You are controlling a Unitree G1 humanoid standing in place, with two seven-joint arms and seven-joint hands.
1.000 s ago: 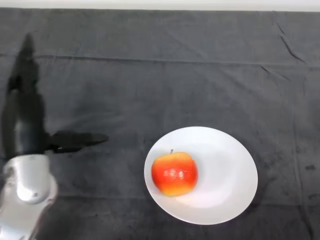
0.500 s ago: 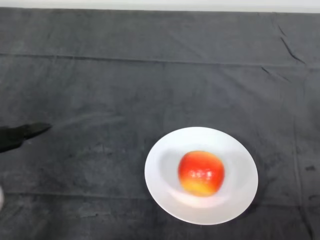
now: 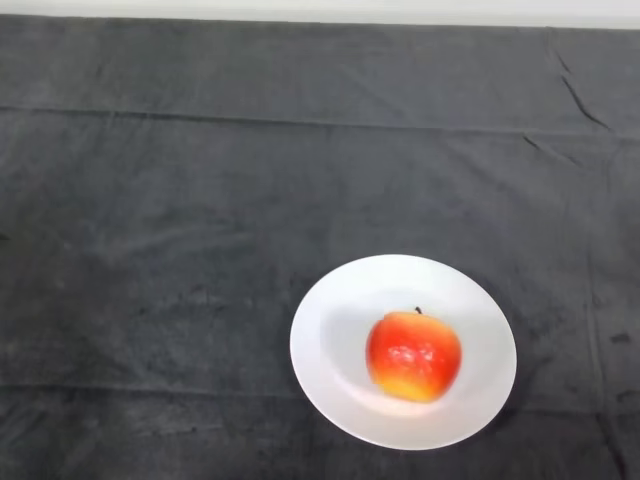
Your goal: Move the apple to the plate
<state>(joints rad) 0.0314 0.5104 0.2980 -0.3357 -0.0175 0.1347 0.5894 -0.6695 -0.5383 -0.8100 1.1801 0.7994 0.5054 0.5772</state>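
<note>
A red and yellow apple (image 3: 413, 355) sits upright on a white round plate (image 3: 330, 345), a little right of the plate's middle, stem up. The plate lies on the dark cloth (image 3: 200, 200) in the lower right part of the head view. No part of the robot shows.
The dark cloth covers the whole table, with creases running across the far side and at the right. A pale strip of the table's far edge (image 3: 320, 8) shows along the top.
The arm and hand have pulled away to the left and out of view. The apple has rolled from the plate's left part toward its middle and a little right.
</note>
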